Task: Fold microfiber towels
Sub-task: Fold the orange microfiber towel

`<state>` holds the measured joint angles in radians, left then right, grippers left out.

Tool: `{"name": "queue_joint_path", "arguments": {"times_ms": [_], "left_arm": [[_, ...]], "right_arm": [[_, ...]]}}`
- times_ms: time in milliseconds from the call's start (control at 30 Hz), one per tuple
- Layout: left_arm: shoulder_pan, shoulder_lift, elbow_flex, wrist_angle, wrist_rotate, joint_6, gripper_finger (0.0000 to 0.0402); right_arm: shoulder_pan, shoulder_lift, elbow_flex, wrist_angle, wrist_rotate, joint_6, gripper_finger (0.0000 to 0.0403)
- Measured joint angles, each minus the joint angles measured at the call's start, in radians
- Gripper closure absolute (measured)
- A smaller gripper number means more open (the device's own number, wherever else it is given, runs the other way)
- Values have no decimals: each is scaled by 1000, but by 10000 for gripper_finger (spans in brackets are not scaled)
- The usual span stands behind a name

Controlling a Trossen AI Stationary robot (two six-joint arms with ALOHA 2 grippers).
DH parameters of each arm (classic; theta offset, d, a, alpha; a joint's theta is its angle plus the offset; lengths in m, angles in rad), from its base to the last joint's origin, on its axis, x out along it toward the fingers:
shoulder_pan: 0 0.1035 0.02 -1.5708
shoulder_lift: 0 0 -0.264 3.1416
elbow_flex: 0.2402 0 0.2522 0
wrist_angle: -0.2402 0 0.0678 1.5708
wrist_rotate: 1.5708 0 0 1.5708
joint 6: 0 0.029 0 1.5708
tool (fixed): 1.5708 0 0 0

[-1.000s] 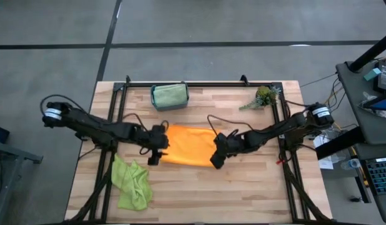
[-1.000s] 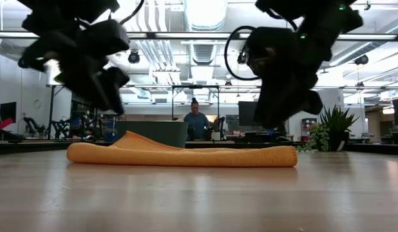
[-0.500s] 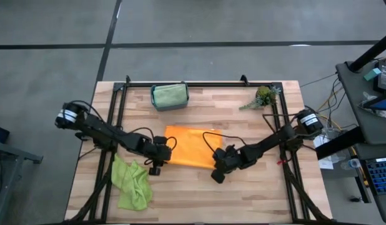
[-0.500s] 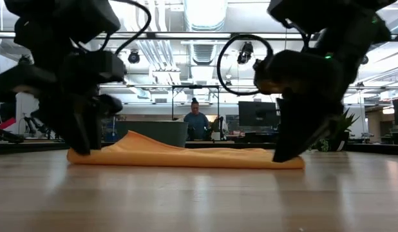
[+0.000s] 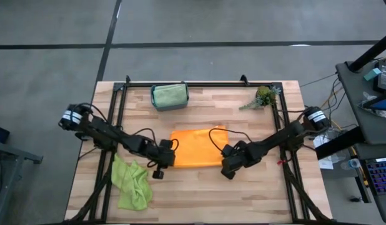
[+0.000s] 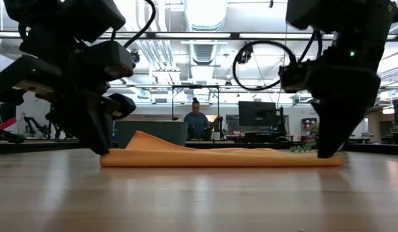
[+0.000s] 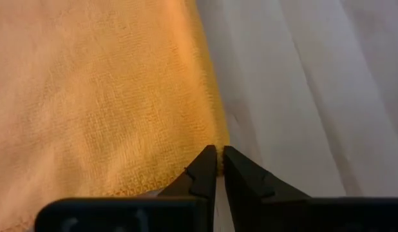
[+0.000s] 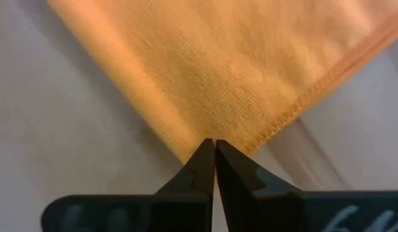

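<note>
Two arms low over the table (image 5: 199, 194), both working at the orange towel (image 5: 196, 149), the landmark for all that follows.

Table: pale wood planks, black frame rails along both sides and the far edge.

Orange towel: flat near the table's middle, folded over, one layer humped up slightly toward its left end in the low view (image 6: 218, 154).

Lime towel (image 5: 132, 182): crumpled heap left of the orange towel and nearer the front edge, apart from it.

Bin (image 5: 169, 96): teal, beyond the orange towel toward the far rail, a sage towel (image 5: 169, 95) bundled inside.

Sprig (image 5: 262, 97): green, beyond the orange towel's right end, close to the right rail.

Left gripper (image 5: 160, 161): down at the orange towel's near left corner. Jaws closed tight on that corner in the left wrist view (image 7: 216, 161), cloth edge pinched between the tips. Same grip low in the low view (image 6: 101, 143), fingers reaching to the towel's left end at the tabletop.

Right gripper (image 5: 228, 167): down at the orange towel's near right corner. Jaws pressed together on the hemmed corner in the right wrist view (image 8: 214, 154), stitched edge running off from the tips. Standing at the towel's right end in the low view (image 6: 328, 147).

Person (image 6: 197, 122): far behind the orange towel, out in the room past the table, in a blue top.
</note>
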<state>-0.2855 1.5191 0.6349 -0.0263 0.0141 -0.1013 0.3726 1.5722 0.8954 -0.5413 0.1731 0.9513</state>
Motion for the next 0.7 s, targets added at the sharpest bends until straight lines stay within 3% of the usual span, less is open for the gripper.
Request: {"name": "queue_joint_path", "arguments": {"times_ms": [367, 700], "left_arm": [[0, -103, -3, -100, -18, 3, 389], [0, -200, -2, -136, -11, -19, 388]], "right_arm": [[-18, -188, 2, -16, 35, 69, 386], [-126, -220, -22, -6, 65, 35, 307]]}}
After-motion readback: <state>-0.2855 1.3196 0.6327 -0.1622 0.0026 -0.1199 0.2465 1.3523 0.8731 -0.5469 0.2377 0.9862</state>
